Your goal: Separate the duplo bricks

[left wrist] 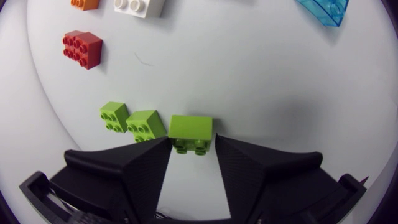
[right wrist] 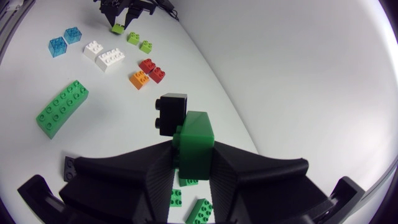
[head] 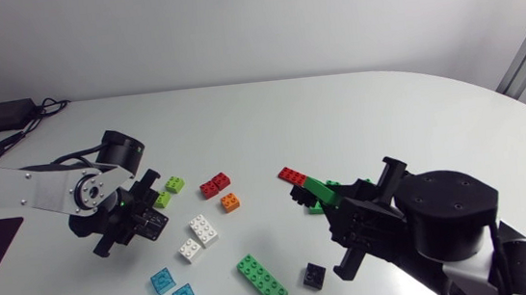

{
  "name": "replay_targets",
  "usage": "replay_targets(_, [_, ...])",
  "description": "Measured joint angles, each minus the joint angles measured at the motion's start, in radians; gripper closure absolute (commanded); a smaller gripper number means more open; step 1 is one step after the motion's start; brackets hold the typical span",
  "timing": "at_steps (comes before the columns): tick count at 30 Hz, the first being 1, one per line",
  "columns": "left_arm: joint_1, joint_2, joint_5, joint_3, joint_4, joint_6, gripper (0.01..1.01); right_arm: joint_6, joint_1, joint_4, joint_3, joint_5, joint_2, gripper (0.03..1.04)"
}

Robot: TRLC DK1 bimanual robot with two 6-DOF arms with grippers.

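the thing that matters is the pair made of a dark green brick (right wrist: 198, 140) and a black brick (right wrist: 171, 113) that sits against its far end; the two seem to be joined. the dark green brick is pinched from both sides between the fingers of the right gripper (right wrist: 194, 157), while the black brick stands free just ahead of the fingertips, not touched by them. in the head view this pair is a little right of the middle of the frame, and its long axis runs from the right gripper toward the left side of the frame, so the black end points to the other arm. the left gripper (left wrist: 193, 142) is well apart, at the middle left of that frame, and it is not free: its fingers press on a lime brick (left wrist: 191, 127) from two sides, just beside two other lime bricks (left wrist: 147, 124) on the table (left wrist: 261, 74). i judge that the next move turns on this line: the left arm faces the black end, but it must first let the lime brick go, then come along the axis of the pair to take the black brick and pull it off.
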State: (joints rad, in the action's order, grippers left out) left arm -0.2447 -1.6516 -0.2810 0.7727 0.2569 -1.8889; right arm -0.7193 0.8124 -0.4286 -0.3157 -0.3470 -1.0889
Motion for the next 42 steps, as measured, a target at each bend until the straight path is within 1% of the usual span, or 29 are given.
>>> replay_targets(3, [-0.006,0.0,0.0,0.0,-0.001,0.0,0.054,0.0,0.0,0.0,0.0,0.0,0.0,0.81])
replay_targets(8, [-0.014,0.002,0.009,0.0,0.0,0.018,0.044,0.0,0.013,0.006,0.0,-0.001,0.004,0.81])
replay_targets(10, [-0.015,0.01,0.042,0.011,0.008,0.048,0.044,0.001,0.016,0.022,0.0,-0.001,0.025,0.81])
replay_targets(12, [-0.018,0.033,0.101,0.051,0.052,0.092,0.044,0.01,0.016,0.057,0.0,0.0,0.058,0.81])
replay_targets(14, [-0.019,0.071,0.192,0.125,0.126,0.177,0.044,0.033,0.017,0.099,0.0,0.01,0.101,0.81])
replay_targets(16, [-0.024,0.108,0.29,0.196,0.164,0.274,0.044,0.066,0.013,0.137,0.0,0.039,0.137,0.81])
replay_targets(18, [-0.036,0.147,0.373,0.24,0.168,0.383,0.044,0.109,-0.005,0.18,-0.003,0.087,0.161,0.81])
replay_targets(21, [-0.08,0.196,0.467,0.238,0.146,0.529,0.046,0.182,-0.062,0.243,-0.024,0.164,0.174,0.81])
replay_targets(23, [-0.117,0.215,0.507,0.2,0.084,0.615,0.048,0.228,-0.101,0.278,-0.047,0.213,0.174,0.81])
replay_targets(26, [-0.183,0.25,0.529,0.105,-0.048,0.737,0.054,0.293,-0.148,0.337,-0.092,0.271,0.173,0.81])
replay_targets(29, [-0.251,0.282,0.539,0.021,-0.156,0.824,0.059,0.347,-0.188,0.398,-0.155,0.336,0.159,0.81])
replay_targets(32, [-0.304,0.297,0.54,-0.021,-0.245,0.872,0.074,0.408,-0.267,0.468,-0.23,0.483,0.108,0.81])
replay_targets(34, [-0.332,0.3,0.538,-0.037,-0.312,0.893,0.075,0.441,-0.332,0.487,-0.274,0.561,0.056,0.81])
replay_targets(38, [-0.389,0.304,0.515,-0.071,-0.454,0.955,0.092,0.493,-0.399,0.498,-0.304,0.651,-0.009,0.81])
replay_targets(42, [-0.419,0.294,0.489,-0.087,-0.591,1.032,0.103,0.536,-0.448,0.49,-0.305,0.732,-0.048,0.81])
